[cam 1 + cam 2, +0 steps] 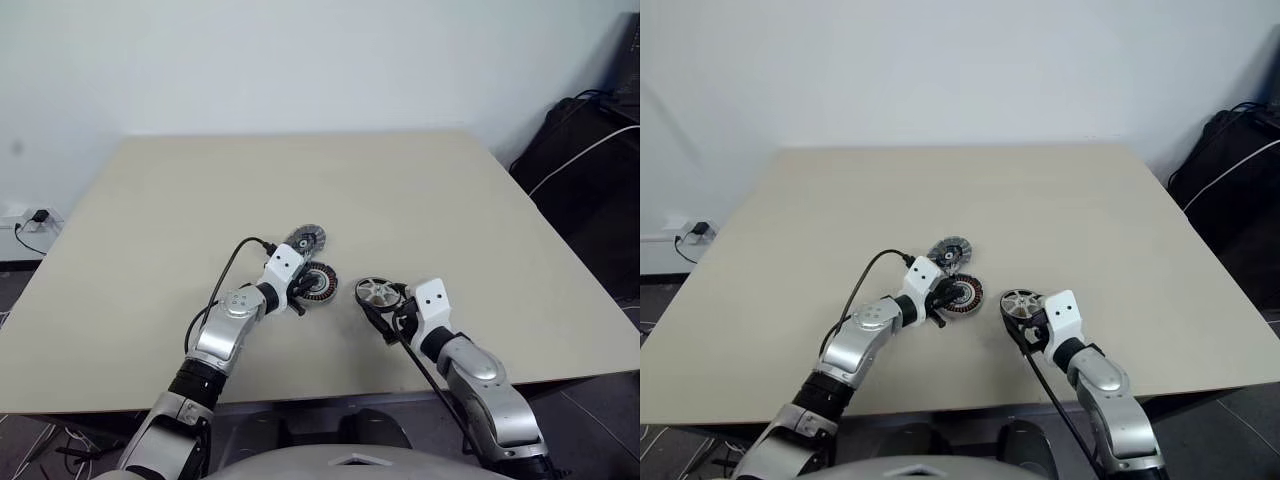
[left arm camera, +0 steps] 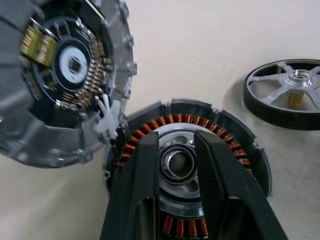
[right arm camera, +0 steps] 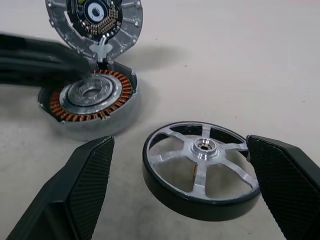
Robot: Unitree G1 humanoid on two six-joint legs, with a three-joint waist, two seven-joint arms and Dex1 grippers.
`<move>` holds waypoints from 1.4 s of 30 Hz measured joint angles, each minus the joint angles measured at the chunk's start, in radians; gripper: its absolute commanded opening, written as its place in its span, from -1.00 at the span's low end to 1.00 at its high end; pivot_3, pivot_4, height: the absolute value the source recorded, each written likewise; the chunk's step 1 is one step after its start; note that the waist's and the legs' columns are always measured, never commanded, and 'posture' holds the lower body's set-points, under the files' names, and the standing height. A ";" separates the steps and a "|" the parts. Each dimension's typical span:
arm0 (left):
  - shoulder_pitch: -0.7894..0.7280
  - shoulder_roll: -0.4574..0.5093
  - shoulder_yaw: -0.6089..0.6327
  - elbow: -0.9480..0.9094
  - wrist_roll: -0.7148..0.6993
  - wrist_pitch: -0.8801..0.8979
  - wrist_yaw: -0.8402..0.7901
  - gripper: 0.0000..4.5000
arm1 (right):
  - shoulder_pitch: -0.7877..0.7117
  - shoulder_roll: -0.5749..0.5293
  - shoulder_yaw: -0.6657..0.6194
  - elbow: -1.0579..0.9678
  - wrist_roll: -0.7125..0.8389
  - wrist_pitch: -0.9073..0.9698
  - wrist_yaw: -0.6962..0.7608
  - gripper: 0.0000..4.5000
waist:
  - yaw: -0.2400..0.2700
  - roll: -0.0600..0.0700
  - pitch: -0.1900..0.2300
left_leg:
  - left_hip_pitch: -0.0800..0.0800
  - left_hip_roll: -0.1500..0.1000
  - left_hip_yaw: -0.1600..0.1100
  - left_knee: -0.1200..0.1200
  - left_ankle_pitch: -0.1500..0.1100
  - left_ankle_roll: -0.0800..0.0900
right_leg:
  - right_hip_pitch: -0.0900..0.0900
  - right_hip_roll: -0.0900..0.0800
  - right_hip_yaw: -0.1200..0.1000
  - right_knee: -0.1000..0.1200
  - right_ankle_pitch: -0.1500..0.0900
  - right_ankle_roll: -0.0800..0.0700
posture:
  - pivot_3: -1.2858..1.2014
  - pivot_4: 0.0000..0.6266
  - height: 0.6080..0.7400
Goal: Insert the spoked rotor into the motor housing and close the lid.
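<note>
Where the head views look down on the beige table (image 1: 400, 190), three round parts lie near its front edge: one motor housing (image 1: 318, 284), one lid (image 1: 306, 239) just behind it, and one spoked rotor (image 1: 376, 292) a little apart on the right. The left tool (image 1: 303, 293) sits over the housing; the right tool (image 1: 385, 312) reaches the rotor.

In the left wrist view, the housing (image 2: 210, 140) lies flat, open face up, its ring of copper windings surrounding a pale centre bearing. Nothing is seated in it. The left tool's fingers (image 2: 145, 175) stand slightly apart over that centre; whether they clamp it cannot be told. The lid (image 2: 60, 80) is tilted up at the housing's rim.

In the right wrist view, the rotor (image 3: 202, 167) lies flat, hub upward, between the right tool's widely parted fingers (image 3: 90, 170), untouched.
</note>
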 measured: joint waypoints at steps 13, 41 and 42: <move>-0.042 -0.034 -0.001 0.107 0.010 -0.056 0.000 -0.70 | 0.000 0.001 0.000 -0.001 0.000 0.000 -0.006 1.00 | 0.006 0.000 0.000 | -0.003 0.000 0.000 0.007 -0.003 0.004 | 0.000 -0.001 0.000 0.000 0.002 0.003 | 0.03 -1.00 1.00; 0.305 0.076 0.081 -0.313 -0.056 -0.039 -0.023 -1.00 | -0.198 0.017 0.131 0.013 -0.064 0.192 -0.030 -0.98 | 0.004 0.002 0.001 | -0.004 0.000 0.000 0.007 -0.003 0.004 | -0.001 -0.001 0.000 0.000 0.002 0.003 | 0.03 -1.00 1.00; 0.318 0.076 0.089 -0.322 -0.059 -0.040 -0.017 -1.00 | -0.223 0.024 0.149 0.021 -0.070 0.207 -0.030 -0.99 | 0.004 0.003 0.001 | -0.004 0.000 0.000 0.007 -0.003 0.004 | -0.001 -0.001 0.000 0.000 0.002 0.003 | 0.03 -1.00 1.00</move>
